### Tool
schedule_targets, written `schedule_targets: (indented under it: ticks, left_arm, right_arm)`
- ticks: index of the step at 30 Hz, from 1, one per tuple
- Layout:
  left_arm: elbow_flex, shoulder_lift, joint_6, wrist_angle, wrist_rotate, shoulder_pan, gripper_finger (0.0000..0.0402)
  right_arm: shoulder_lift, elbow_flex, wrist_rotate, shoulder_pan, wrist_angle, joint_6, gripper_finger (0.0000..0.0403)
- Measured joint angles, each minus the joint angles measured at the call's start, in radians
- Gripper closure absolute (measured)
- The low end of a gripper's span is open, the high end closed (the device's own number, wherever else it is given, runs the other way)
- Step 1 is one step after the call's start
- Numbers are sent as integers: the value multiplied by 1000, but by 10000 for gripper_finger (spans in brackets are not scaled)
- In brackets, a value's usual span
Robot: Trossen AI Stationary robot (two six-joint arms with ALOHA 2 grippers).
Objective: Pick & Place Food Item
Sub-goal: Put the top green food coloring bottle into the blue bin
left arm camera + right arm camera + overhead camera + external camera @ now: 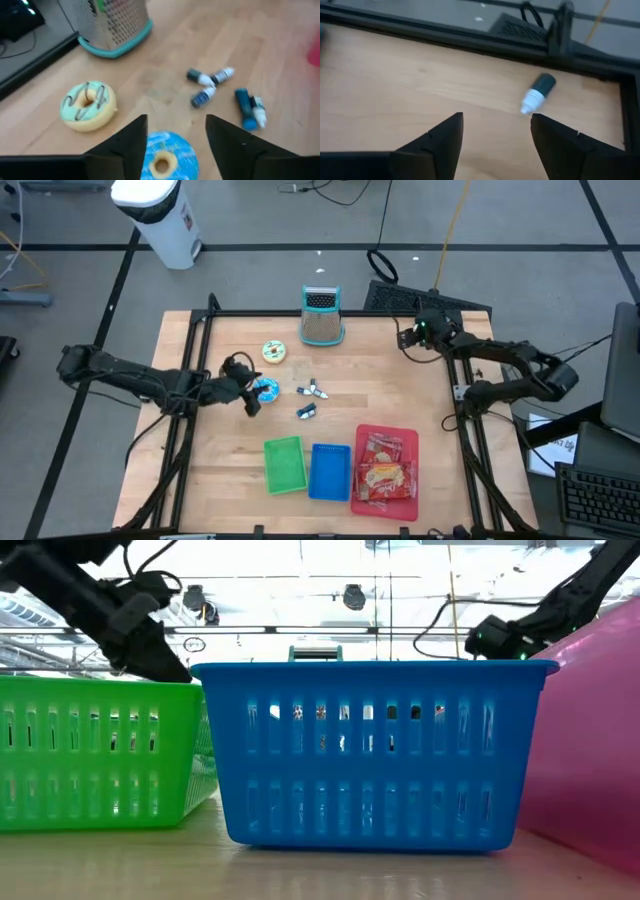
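Observation:
A blue-frosted donut (266,389) (165,157) lies flat on the wooden table left of centre. My left gripper (250,396) (175,122) hovers open just over it, one finger on either side, and I see no touch. Beyond it lies a mint-frosted donut (274,351) (88,105). Near the table's far right corner my right gripper (408,335) (496,120) is open above bare wood. A small white-capped dark bottle (538,93) lies ahead of it.
Several small bottles (311,399) (222,92) lie at the table's middle. A teal-rimmed metal grater (322,315) stands at the far edge. Green (284,465), blue (330,472) and red (385,442) bins line the near edge; the red one holds food packets.

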Motion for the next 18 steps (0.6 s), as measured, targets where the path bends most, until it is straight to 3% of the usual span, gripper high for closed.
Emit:
schedule_targets:
  ticks: [6,10,15,18]
  left_arm:
    - [-1,0,59,7,157,107,162]
    - [-1,0,64,9,182,151,158]
    - [-1,2,63,9,190,173,163]
    - [-1,3,63,9,191,172,161]
  right_arm:
    - [109,0,-73,-54,124,-3,189]
    - [163,2,-72,-83,201,-19,191]
    - [184,27,-70,-97,176,-16,191]
    - [175,40,-7,-97,145,-21,191]
